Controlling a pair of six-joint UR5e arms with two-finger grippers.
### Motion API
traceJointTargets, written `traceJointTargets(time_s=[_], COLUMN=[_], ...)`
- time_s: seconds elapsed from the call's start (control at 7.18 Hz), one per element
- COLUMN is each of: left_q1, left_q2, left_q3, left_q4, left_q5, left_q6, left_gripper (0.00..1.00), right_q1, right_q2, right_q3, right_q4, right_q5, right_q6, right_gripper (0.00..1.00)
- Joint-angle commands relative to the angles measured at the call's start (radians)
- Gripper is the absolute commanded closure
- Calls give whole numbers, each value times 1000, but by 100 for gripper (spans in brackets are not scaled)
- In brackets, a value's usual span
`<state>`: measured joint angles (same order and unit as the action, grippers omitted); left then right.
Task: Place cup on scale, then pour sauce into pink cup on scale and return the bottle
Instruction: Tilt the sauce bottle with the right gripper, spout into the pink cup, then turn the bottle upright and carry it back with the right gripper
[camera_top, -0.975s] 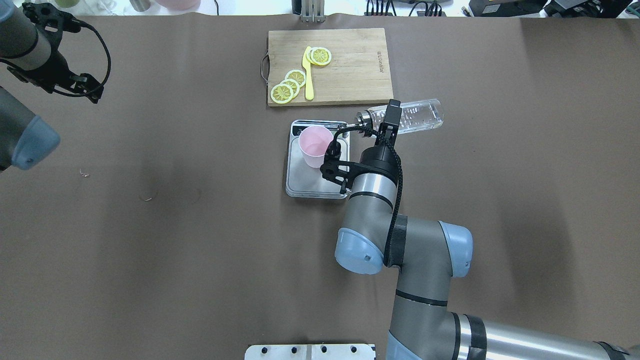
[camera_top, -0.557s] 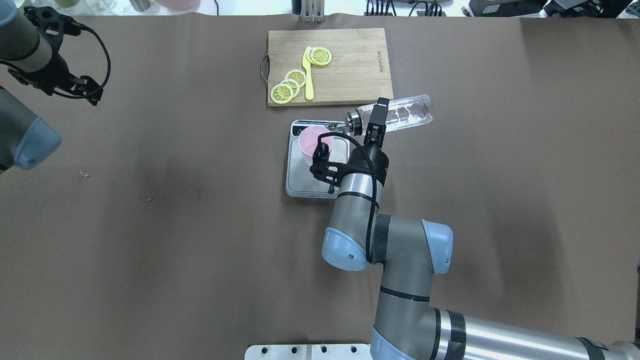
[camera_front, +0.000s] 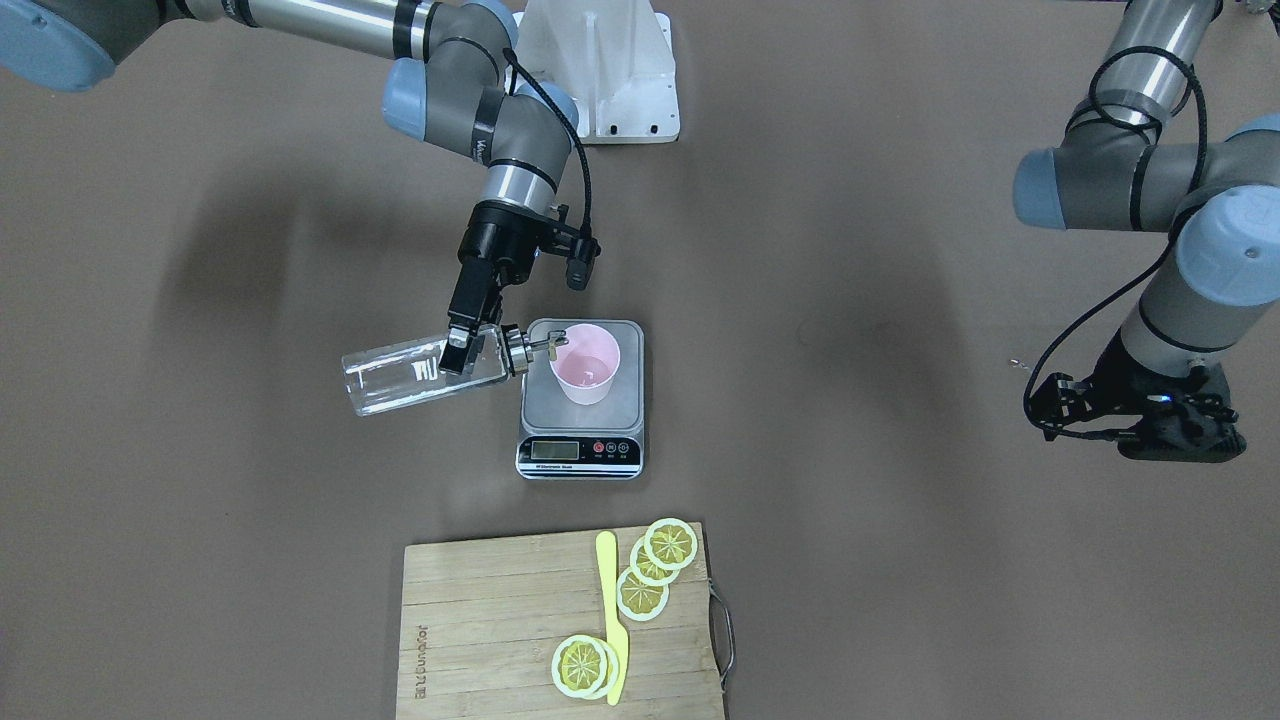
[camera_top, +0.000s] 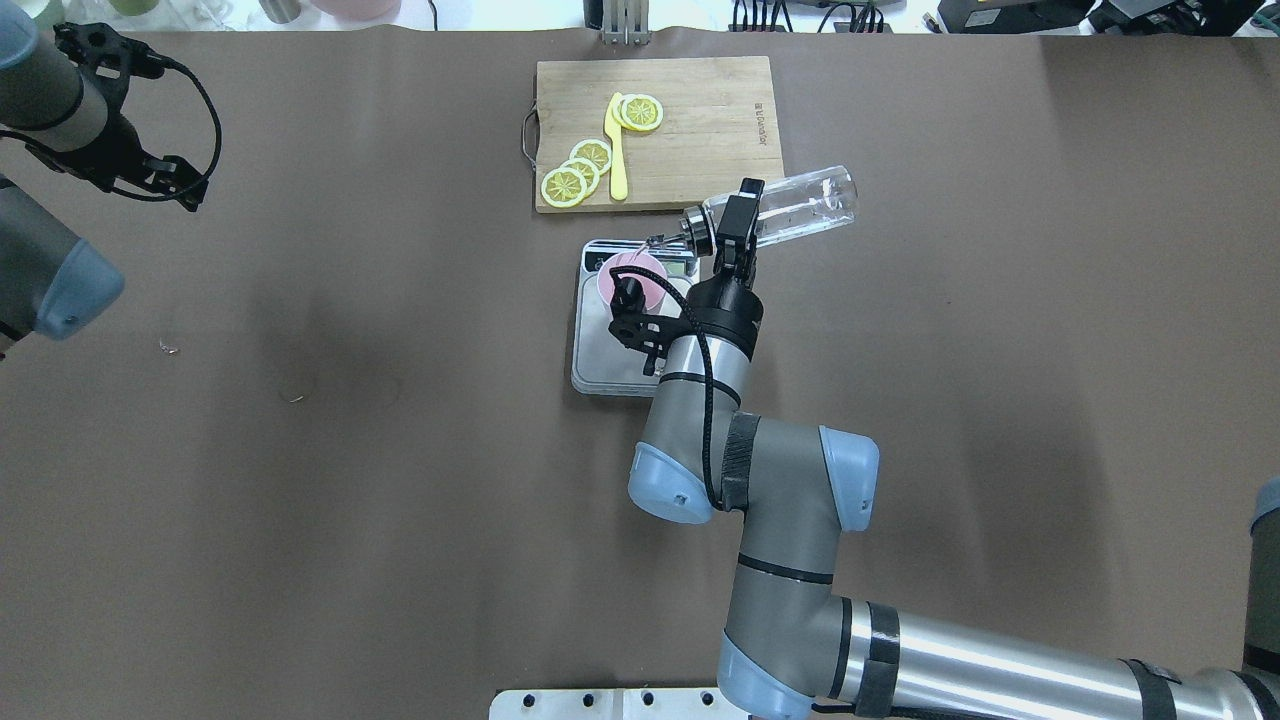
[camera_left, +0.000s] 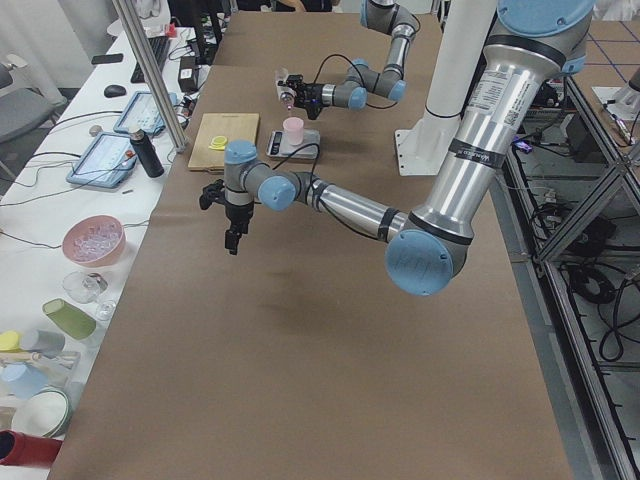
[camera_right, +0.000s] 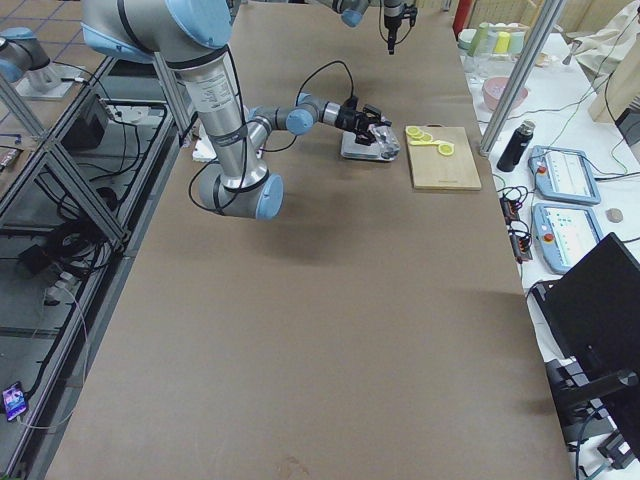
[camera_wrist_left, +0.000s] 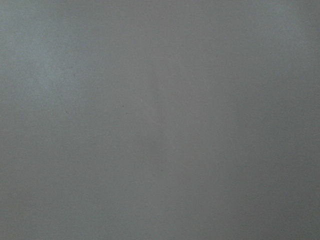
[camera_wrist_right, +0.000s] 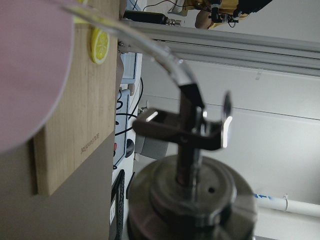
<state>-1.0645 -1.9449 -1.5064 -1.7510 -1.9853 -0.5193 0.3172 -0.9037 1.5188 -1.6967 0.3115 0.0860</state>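
Tilting bottle (camera_top: 800, 205) further, right hand (camera_front: 460, 352) shifted, spout (camera_front: 535, 346) now over cup (camera_front: 585, 370)

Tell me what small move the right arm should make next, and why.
Probably tip the bottle slightly further, spout down. The right gripper holds it on its side, with the metal spout over the rim of the pink cup on the scale, and I can't make out a stream.
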Motion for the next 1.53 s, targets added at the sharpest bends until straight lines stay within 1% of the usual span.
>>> traceJointTargets(time_s=[0.0, 0.28, 0.42, 0.7, 0.84, 0.98, 1.11, 1.25, 1.39], left_q1=[0, 0, -2, -2, -2, -2, 0, 0, -6], left_q2=[0, -3, -6, -14, -14, -14, -14, -16, -17], left_q3=[2, 0, 0, -1, -3, -3, 0, -1, -12], left_q4=[-5, -5, -5, -2, -2, -2, -2, -2, -2], left_q5=[0, 0, 0, 0, 0, 0, 0, 2, 3], left_q6=[-1, -2, -2, -10, -13, -15, -8, -11, -14], left_gripper=[1, 1, 1, 1, 1, 1, 1, 1, 1], right_q1=[7, 7, 8, 13, 22, 52, 87, 114, 153], right_q2=[14, 11, -13, -72, -72, -72, -86, -102, -162], right_q3=[-17, -19, -17, -19, -9, 36, 90, 124, 203], right_q4=[5, 44, 108, 341, 400, 428, 431, 436, 437], right_q5=[-34, -22, 16, 90, 147, 250, 356, 432, 531], right_q6=[-26, 27, 47, 54, 64, 104, 147, 229, 347], right_gripper=[100, 100, 100, 100, 100, 100, 100, 100, 100])
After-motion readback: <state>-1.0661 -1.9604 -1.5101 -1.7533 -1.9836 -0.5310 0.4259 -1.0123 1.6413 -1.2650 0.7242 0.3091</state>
